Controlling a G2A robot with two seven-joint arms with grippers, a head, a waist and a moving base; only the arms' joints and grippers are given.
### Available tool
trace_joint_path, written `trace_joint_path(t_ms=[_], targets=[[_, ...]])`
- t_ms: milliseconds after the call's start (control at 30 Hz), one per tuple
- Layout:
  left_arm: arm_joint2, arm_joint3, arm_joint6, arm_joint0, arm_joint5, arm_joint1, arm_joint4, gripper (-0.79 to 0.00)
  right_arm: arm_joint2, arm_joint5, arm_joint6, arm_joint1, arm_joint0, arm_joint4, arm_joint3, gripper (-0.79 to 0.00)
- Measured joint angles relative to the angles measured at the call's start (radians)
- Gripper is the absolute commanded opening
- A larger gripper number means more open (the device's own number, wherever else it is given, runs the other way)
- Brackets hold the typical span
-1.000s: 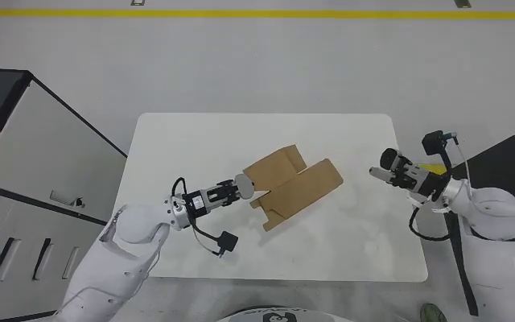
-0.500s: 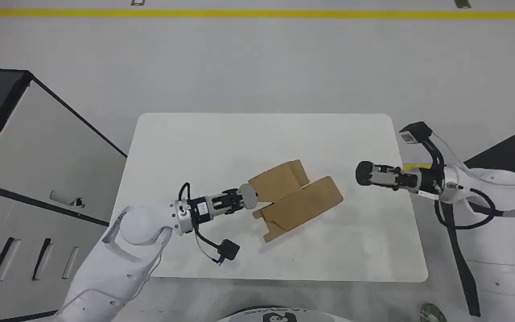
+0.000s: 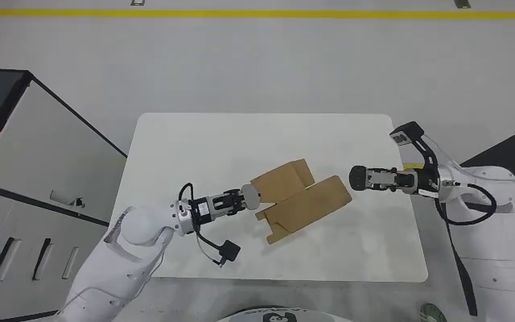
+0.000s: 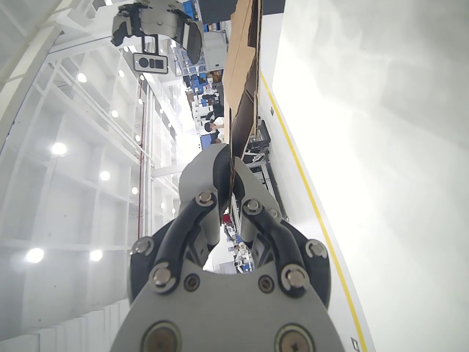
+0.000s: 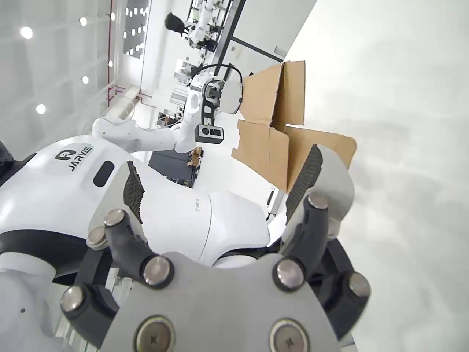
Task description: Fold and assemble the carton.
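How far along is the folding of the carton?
Done: the left gripper is shut on one edge of the carton. In hand: the right gripper is open at the opposite corner, not yet gripping. Left: the carton looks nearly flat, with no box shape, so the folding and assembling seem all ahead.

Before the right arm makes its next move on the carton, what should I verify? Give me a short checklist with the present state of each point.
1. Left gripper shut on the carton's edge: ok.
2. Right gripper open: ok.
3. Right gripper at the carton's far end: ok.
4. Its fingers touching the cardboard: cannot tell.
5. Carton within the table's edges: ok.
6. Carton opened into a box: not ok, it is folded nearly flat.
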Motion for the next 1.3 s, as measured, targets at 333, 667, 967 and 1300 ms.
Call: trace_joint_path(t_ms=[333, 667, 967, 1300], targets=[[0.018, 0.029, 0.022, -0.030, 0.009, 0.000, -0.036, -0.785, -0.120, 0.022, 0.001, 0.004, 0.113, 0.000, 0.051, 0.000], [0.029, 0.037, 0.016, -0.038, 0.016, 0.002, -0.046, -0.785, -0.241, 0.002, 0.001, -0.001, 0.212, 0.015, 0.126, -0.055], [0.039, 0.031, 0.014, -0.044, 0.007, 0.005, -0.038, -0.785, -0.329, -0.019, 0.001, -0.003, 0.265, 0.028, 0.162, -0.065], [0.046, 0.036, 0.035, -0.050, 0.021, 0.006, -0.097, -0.785, -0.400, -0.029, 0.001, -0.002, 0.304, 0.033, 0.211, -0.145]])
